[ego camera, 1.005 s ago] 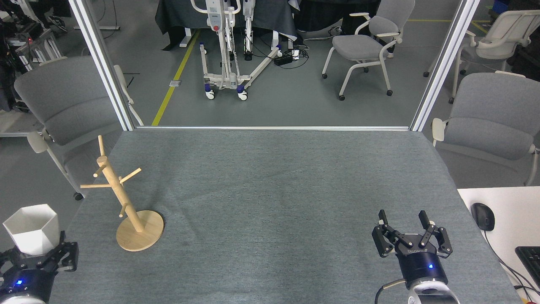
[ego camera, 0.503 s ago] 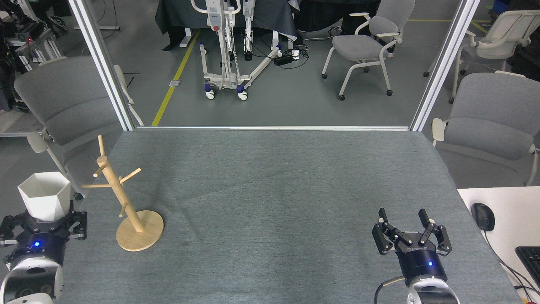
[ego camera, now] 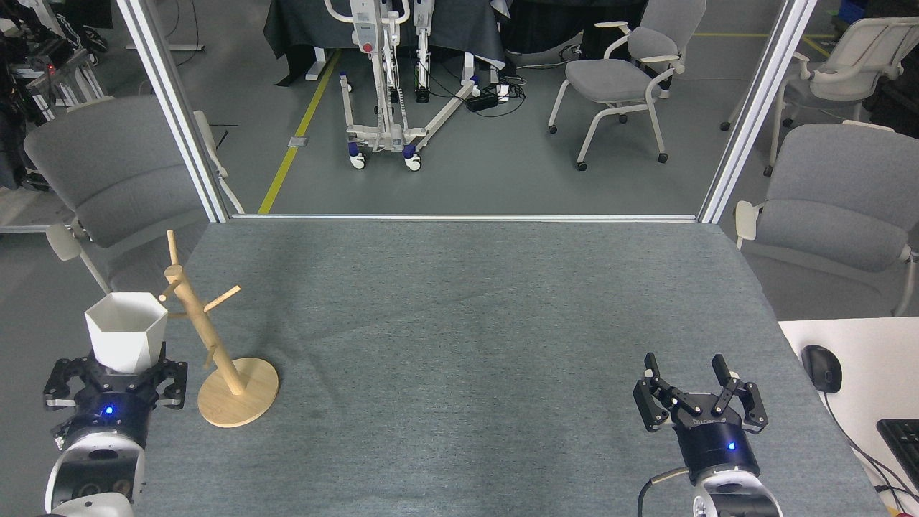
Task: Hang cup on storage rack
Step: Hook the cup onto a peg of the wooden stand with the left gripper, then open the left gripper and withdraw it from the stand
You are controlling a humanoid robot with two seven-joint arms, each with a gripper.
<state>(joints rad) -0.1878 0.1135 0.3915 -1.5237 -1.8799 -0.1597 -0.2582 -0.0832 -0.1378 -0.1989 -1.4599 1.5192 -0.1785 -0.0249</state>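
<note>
The white faceted cup (ego camera: 126, 332) stands upright in my left gripper (ego camera: 115, 370), which is shut on its lower part near the table's left edge. Its rim nearly meets the left peg of the wooden storage rack (ego camera: 208, 343), whose round base (ego camera: 240, 395) rests on the grey table. The cup's handle is hidden. At the lower right my right gripper (ego camera: 688, 370) is open, fingers up, holding nothing.
The grey felt table (ego camera: 467, 345) spreads between both arms. Grey chairs (ego camera: 108, 172) stand at the left and right sides. A white desk with a mouse (ego camera: 822, 368) and keyboard adjoins the right edge.
My left gripper carried the cup up and to the right, from the bottom-left corner to just beside the rack. The right arm stayed still.
</note>
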